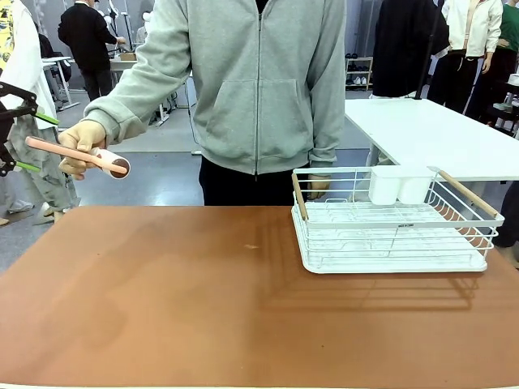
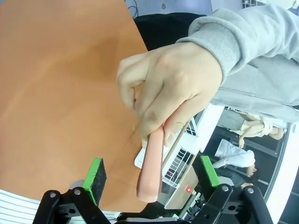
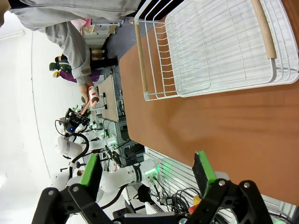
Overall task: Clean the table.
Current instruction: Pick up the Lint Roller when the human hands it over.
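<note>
The table (image 1: 203, 300) has a reddish-brown top and stretches across the front view. At its far left a person's hand (image 1: 81, 138) holds out a pink-handled utensil (image 1: 69, 152) with a white head. My left gripper (image 1: 39, 144) is open at the picture's left edge, with the handle's tip reaching between its green pads. In the left wrist view the pink handle (image 2: 150, 172) hangs between the open fingers (image 2: 96, 175) of the left gripper (image 2: 152, 172), touching neither, and the hand (image 2: 173, 88) grips its upper part. My right gripper (image 3: 145, 169) is open, held up off the table's edge.
A white wire dish rack (image 1: 393, 223) with wooden handles stands on the table's right half, and a white cup holder (image 1: 401, 185) sits at its back. A white-topped table (image 1: 430, 134) stands behind it. The person in a grey hoodie (image 1: 259, 81) stands at the far edge.
</note>
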Robot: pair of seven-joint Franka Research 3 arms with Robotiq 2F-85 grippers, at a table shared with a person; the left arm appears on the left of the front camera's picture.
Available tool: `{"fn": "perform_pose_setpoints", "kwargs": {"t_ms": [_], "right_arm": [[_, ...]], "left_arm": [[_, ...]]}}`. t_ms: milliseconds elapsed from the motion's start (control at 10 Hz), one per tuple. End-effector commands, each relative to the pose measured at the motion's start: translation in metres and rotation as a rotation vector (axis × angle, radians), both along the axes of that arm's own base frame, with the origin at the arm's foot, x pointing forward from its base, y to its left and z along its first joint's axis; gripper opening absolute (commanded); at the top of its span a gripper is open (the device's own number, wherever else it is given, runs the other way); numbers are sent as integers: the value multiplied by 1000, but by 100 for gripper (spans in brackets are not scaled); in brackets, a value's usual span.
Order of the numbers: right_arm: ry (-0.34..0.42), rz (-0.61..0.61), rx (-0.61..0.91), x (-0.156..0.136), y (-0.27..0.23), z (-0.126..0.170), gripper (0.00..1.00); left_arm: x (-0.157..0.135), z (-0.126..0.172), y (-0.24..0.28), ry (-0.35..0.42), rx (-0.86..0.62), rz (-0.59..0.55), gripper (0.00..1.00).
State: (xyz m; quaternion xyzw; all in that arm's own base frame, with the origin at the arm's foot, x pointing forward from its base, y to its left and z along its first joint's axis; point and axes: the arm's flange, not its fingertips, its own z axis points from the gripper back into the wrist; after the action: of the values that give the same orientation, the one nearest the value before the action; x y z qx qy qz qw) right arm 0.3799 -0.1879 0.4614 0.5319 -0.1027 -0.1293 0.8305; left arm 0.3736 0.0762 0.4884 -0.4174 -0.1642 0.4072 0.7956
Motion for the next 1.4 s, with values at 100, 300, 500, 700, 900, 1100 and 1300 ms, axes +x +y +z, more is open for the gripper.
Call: {"fn": "perform_pose_setpoints", "kwargs": {"t_ms": [100, 300, 500, 700, 900, 1100, 1300], "right_arm": [[-9, 9, 1, -2, 0, 3, 100], [-9, 9, 1, -2, 0, 3, 100], [-9, 9, 1, -2, 0, 3, 100], [-9, 9, 1, -2, 0, 3, 100], [-9, 9, 1, -2, 0, 3, 100], [-9, 9, 1, -2, 0, 3, 100], [-9, 9, 1, -2, 0, 3, 100]], "left_arm": [[-5, -4, -6, -22, -16, 38, 95], [-4, -4, -7, -43, -40, 40, 38], [-2, -7, -10, -42, -44, 25, 0], [1, -8, -12, -49, -53, 26, 17], [2, -9, -12, -55, -51, 30, 0], [2, -8, -12, -58, -53, 28, 0], [1, -7, -12, -59, -53, 35, 0]]}}
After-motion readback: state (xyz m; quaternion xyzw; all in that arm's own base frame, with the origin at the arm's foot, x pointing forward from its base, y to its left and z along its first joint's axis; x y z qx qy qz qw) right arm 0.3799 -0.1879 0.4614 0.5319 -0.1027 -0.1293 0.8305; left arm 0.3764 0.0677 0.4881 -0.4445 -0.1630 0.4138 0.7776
